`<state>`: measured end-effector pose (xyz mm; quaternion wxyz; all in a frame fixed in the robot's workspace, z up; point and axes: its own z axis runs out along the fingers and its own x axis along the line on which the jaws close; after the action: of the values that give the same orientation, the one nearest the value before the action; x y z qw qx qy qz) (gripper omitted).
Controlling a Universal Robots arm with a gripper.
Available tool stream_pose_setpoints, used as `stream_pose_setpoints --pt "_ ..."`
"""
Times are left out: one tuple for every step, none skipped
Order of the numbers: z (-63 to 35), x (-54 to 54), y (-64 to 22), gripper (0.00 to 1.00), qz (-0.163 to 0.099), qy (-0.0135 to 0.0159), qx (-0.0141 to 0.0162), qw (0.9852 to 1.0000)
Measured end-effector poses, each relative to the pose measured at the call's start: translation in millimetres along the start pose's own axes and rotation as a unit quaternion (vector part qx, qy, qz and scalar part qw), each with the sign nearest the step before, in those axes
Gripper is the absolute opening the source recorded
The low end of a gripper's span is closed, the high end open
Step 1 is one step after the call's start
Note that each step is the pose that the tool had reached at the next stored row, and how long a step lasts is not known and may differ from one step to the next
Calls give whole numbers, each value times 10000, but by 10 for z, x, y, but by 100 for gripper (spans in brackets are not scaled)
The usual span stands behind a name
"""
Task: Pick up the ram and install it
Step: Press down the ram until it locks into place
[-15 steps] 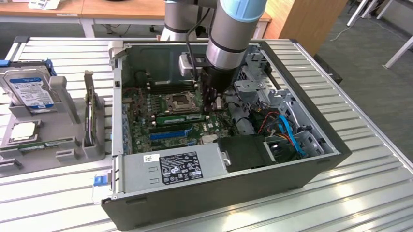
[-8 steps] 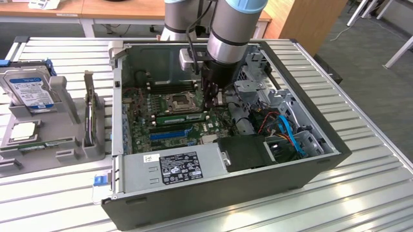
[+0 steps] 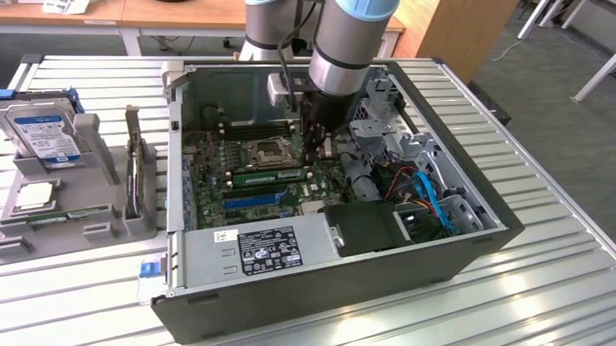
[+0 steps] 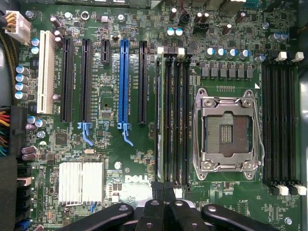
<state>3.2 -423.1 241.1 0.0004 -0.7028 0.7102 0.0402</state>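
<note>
We see the claw [image 4: 163, 202] closed, its two black fingertips [image 4: 155, 192] pressed together with nothing between them, poised just over the near end of the bank of memory slots [image 4: 173, 115] beside the CPU socket [image 4: 227, 130]. In the exterior view the claw [image 3: 318, 155] hangs low inside the open computer case [image 3: 462, 238], directly above the ram [image 3: 270, 175], a green stick lying edge-up across the motherboard [image 3: 216, 180] next to the empty socket; it looks seated in a slot, though we cannot tell whether fully latched. In the wrist view one slot of that bank carries a thin edge, likely the same stick, but this is hard to confirm. A second bank of black slots [image 4: 281, 120] sits on the socket's far side, and a blue expansion slot [image 4: 124, 82] stands among the black ones. On the table [image 3: 539, 288], at the exterior view's left, a grey fixture [image 3: 97, 216] holds a hard drive [image 3: 43, 133] and a processor [image 3: 34, 196].
</note>
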Motion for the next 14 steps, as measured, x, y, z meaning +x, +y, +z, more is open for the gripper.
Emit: stream_pose_setpoints --pt "4 0 0 10 0 -1 0 10000" --pt "9 0 -1 10 0 -1 0 10000" --pt "16 0 -1 10 0 -1 0 10000" --pt "23 1 -2 10 0 -1 0 10000" --pt "31 1 -2 10 0 -1 0 10000" --pt "37 2 -3 10 0 -1 0 10000" --pt "43 2 -3 10 0 -1 1 10000" --pt "48 2 -3 10 0 -1 0 10000" --pt "53 3 -3 10 0 -1 0 10000" --pt "56 3 -4 10 0 0 0 10000" --pt "56 3 -3 10 0 0 0 10000" --pt "56 3 -3 10 0 0 0 10000" --pt "56 3 -3 10 0 0 0 10000" --pt "57 3 -4 10 0 0 0 10000"
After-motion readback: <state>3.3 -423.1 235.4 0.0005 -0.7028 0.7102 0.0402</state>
